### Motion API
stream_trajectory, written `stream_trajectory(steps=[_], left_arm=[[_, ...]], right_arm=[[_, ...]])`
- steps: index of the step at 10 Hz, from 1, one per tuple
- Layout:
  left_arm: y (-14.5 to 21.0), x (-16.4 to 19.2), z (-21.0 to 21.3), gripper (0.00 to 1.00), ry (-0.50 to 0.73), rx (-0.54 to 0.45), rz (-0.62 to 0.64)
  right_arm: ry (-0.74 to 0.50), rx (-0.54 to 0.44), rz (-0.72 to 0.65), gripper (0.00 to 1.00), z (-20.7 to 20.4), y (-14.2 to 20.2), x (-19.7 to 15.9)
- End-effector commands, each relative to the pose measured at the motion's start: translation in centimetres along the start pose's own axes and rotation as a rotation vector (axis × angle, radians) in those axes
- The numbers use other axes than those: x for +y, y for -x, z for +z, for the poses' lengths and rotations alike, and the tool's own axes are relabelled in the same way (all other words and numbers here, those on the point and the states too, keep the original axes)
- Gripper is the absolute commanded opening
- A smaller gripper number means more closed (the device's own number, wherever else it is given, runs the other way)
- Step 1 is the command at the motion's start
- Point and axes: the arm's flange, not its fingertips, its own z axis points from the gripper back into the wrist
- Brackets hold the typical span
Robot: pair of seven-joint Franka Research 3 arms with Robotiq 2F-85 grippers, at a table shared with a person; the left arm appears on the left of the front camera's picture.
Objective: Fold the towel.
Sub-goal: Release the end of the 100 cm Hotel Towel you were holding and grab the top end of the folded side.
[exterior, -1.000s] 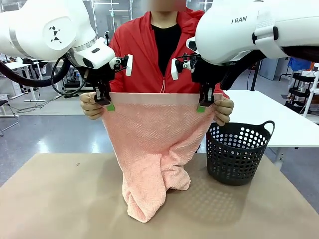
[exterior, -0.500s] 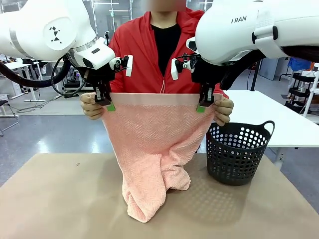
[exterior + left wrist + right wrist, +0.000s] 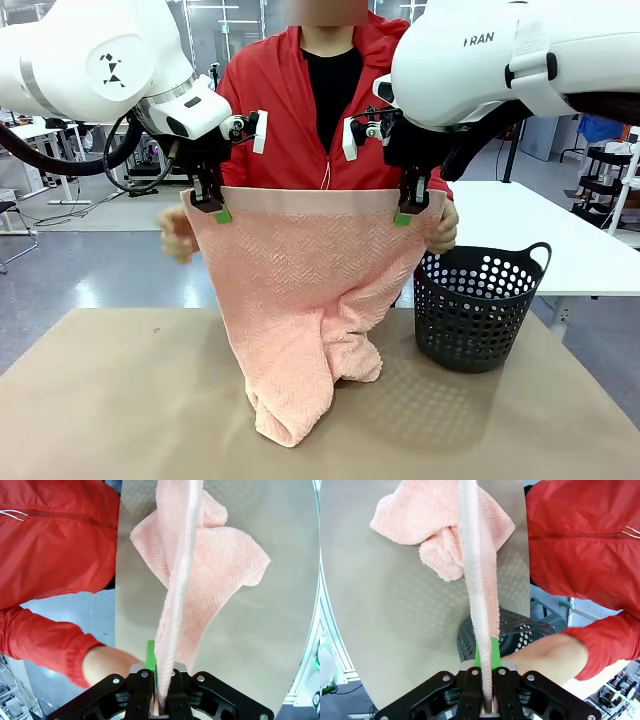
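Note:
The salmon-pink towel (image 3: pixel 300 290) hangs by its top border band between both arms, its lower end bunched on the table. My left gripper (image 3: pixel 213 208) is shut on the towel's top left corner, and my right gripper (image 3: pixel 408 211) is shut on the top right corner. Seen from the left wrist, the towel (image 3: pixel 200 565) runs edge-on out of my shut left gripper (image 3: pixel 159 680) down to the table. In the right wrist view the towel (image 3: pixel 475 570) leaves the shut right gripper (image 3: pixel 486 680) the same way. The person's hands (image 3: pixel 178 235) (image 3: pixel 443 228) are just outside the two corners.
A dark grey perforated basket (image 3: pixel 475 305) stands on the tan table (image 3: pixel 120 400) at the right, close to the towel's right edge; it also shows as the basket (image 3: pixel 512 637) behind the towel in the right wrist view. The person in a red jacket (image 3: pixel 300 110) stands at the far side.
The person's hands have slipped off the top corners and dropped slightly; the left one is blurred. Both grippers and the towel stay where they were.

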Motion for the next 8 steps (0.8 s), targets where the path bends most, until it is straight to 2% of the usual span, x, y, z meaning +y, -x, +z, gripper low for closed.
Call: stream_trajectory(steps=[1, 8], left_arm=[[0.04, 0.07, 0.18, 0.00, -0.007, 0.006, 0.011], [0.04, 0.07, 0.18, 0.00, -0.007, 0.006, 0.011]], right_arm=[[0.005, 0.009, 0.007, 0.00, 0.07, 0.10, 0.02], [0.005, 0.009, 0.007, 0.00, 0.07, 0.10, 0.02]])
